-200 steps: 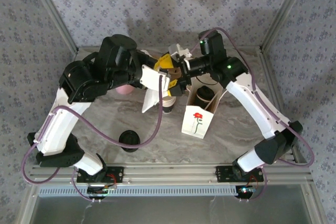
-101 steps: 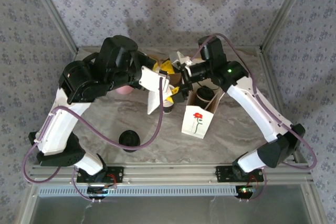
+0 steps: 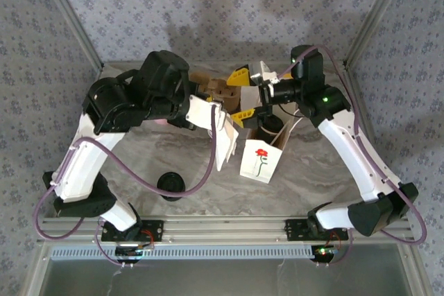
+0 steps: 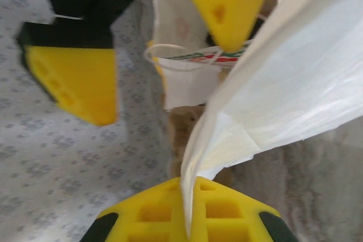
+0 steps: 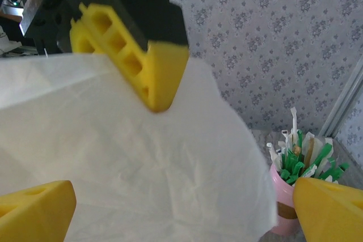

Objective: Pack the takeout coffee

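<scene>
- Left hand (image 4: 187, 199) is clamped tight, its yellow fingers pinching the edge of a white napkin (image 3: 223, 142).
- The napkin hangs down from that pinch, a crumpled sheet just beside the white paper bag (image 3: 259, 162) with the red flower.
- Right hand (image 3: 241, 95) stands opposite, fingers spread wide, gripping nothing; the napkin spreads across its wrist view.
- The takeout coffee (image 3: 270, 127) sits in the open top of the paper bag, dark lid up.
- Out on the bench (image 3: 316, 171), a grey marbled surface, a black round lid (image 3: 171, 185) lies alone, well apart from the bag.
- A pink cup (image 5: 286, 211) stuffed with green and white sticks stands at the back.
- Grey floral wall covering (image 3: 229, 5) wraps the room; a metal frame rail (image 3: 229, 230) runs along the near edge.
</scene>
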